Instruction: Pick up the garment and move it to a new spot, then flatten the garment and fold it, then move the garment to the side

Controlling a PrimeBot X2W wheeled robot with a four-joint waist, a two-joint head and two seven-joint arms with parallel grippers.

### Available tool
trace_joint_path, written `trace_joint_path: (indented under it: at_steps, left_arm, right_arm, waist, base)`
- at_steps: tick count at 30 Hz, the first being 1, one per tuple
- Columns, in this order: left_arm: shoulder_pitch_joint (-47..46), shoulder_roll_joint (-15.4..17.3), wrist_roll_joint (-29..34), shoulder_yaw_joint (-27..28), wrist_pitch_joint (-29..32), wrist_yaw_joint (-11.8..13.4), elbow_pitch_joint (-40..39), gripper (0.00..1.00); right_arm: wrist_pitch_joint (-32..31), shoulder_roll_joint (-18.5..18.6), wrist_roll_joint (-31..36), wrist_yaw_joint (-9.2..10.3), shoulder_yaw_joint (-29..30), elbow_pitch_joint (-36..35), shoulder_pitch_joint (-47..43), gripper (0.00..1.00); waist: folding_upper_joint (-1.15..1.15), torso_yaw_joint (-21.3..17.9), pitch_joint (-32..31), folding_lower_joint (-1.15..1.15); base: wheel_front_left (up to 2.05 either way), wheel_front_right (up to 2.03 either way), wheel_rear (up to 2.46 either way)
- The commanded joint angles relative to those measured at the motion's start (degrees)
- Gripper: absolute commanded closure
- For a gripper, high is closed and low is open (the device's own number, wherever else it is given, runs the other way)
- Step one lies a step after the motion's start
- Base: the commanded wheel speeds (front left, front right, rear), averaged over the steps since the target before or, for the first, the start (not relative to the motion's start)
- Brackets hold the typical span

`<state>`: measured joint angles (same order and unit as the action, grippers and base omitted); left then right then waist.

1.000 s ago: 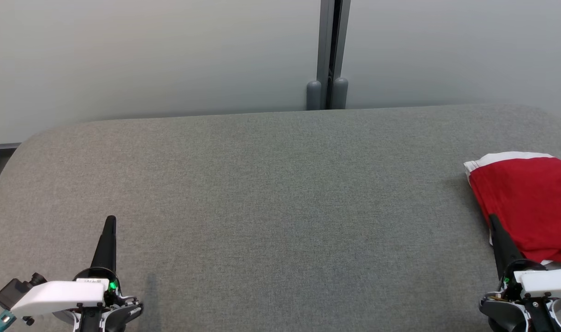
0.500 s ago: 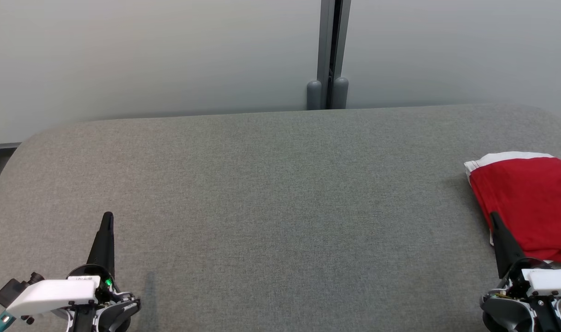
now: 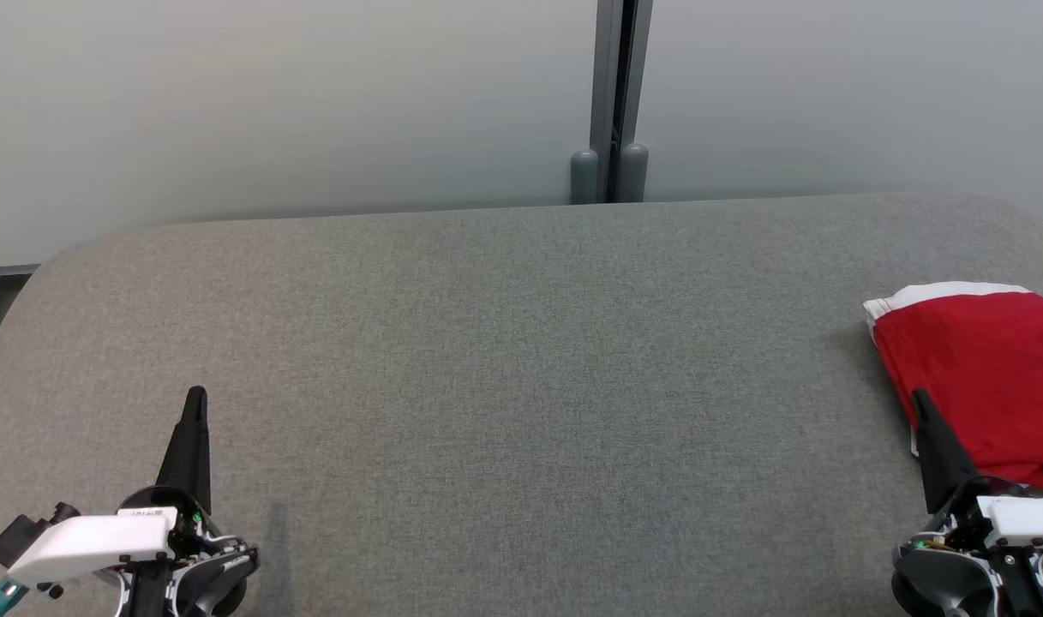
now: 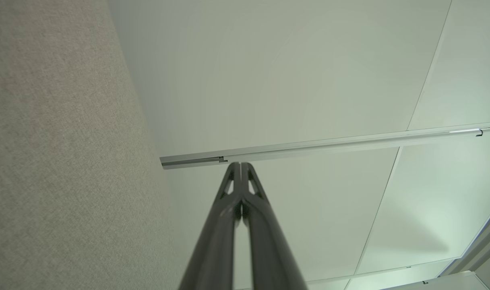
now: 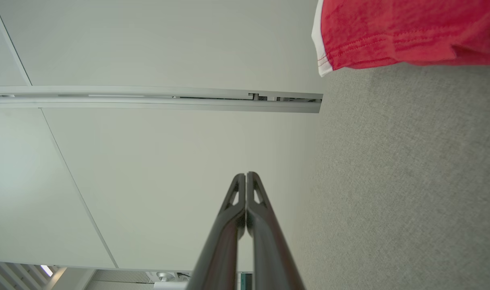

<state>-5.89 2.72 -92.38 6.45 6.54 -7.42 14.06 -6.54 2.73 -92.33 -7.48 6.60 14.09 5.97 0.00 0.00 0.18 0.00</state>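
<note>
Plainly, the only writing in sight is a small white label (image 3: 147,514) on the base of the left gripper (image 3: 196,396), beside a green light (image 3: 197,517), and its print is too small to read. Seen from the head, that gripper sits at about 7 o'clock on the surface with its two dark fingers pressed together into a single point, holding nothing; its wrist camera shows the same, the tips meeting with no gap. The right gripper (image 3: 919,397) sits at about 4 o'clock, likewise closed tight and empty. It lies just beside the near left edge of the garment (image 3: 988,368). From the right wrist, the cloth is apart from the fingertips. The garment is red with a white trim, folded into a compact bundle, and rests at 3 o'clock on the surface, running off the view's right edge. The surface (image 3: 521,368) is a wide padded top covered in grey woven fabric with rounded far corners. Behind it, at 12 o'clock, stand pale grey-white wall panels (image 3: 272,103) joined by a slim metal post (image 3: 620,86), with two rounded grey caps (image 3: 584,176) at its foot.
</note>
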Motion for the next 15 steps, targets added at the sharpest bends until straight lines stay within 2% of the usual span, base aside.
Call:
trace_joint_path:
  at_steps: [1, 15]
  left_arm:
    - [-0.7, 0.3, -0.1, 0.3, 0.2, -0.2, 0.0, 1.00]
    - [-0.7, 0.3, -0.1, 0.2, 0.2, -0.2, 0.0, 1.00]
  right_arm:
    - [-0.2, 0.2, -0.1, -0.02, 0.1, -0.1, 0.5, 1.00]
    - [-0.2, 0.2, -0.1, -0.02, 0.1, -0.1, 0.5, 1.00]
  waist:
    - [0.00, 0.0, 0.0, 0.00]
    - [0.00, 0.0, 0.0, 0.00]
  base:
    - [0.00, 0.00, 0.00]
    - [0.00, 0.00, 0.00]
